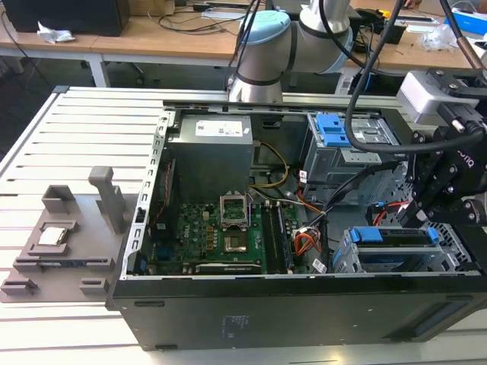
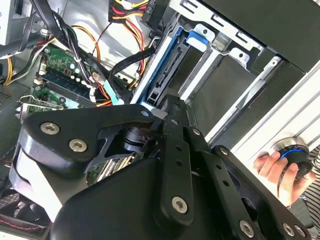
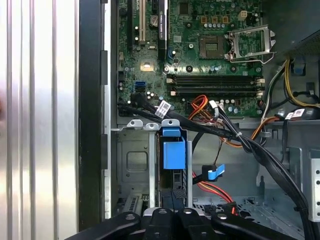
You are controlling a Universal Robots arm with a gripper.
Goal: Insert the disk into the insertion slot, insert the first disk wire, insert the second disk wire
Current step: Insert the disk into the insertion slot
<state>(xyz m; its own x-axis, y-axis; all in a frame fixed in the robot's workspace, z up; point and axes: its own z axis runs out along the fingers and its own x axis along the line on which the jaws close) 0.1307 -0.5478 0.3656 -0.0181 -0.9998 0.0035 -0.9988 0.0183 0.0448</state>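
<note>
Blue-framed silver hard drive (image 3: 173,150) is seated in the low perforated silver-grey cage (image 3: 131,160), black gripper (image 3: 174,215) is held at its connector end, probably for wiring; the gripper is shut.

Open computer case (image 1: 251,323) on a slatted table (image 1: 46,144), its upper side uncovered so it can be reached from above. At the exterior view's right, the gripper (image 1: 426,217) hangs close over the insertion slot (image 1: 344,258), where the disk (image 3: 173,152) fills one bay. In the first wrist view, black cables (image 3: 250,147) and orange wires (image 3: 200,105) cross the gap beside that cage. A taller grey cage (image 1: 346,148) closes off the space beyond. The motherboard (image 1: 221,236) lies low and open. A person's hand (image 2: 272,167) is near the case's outer wall.
</note>
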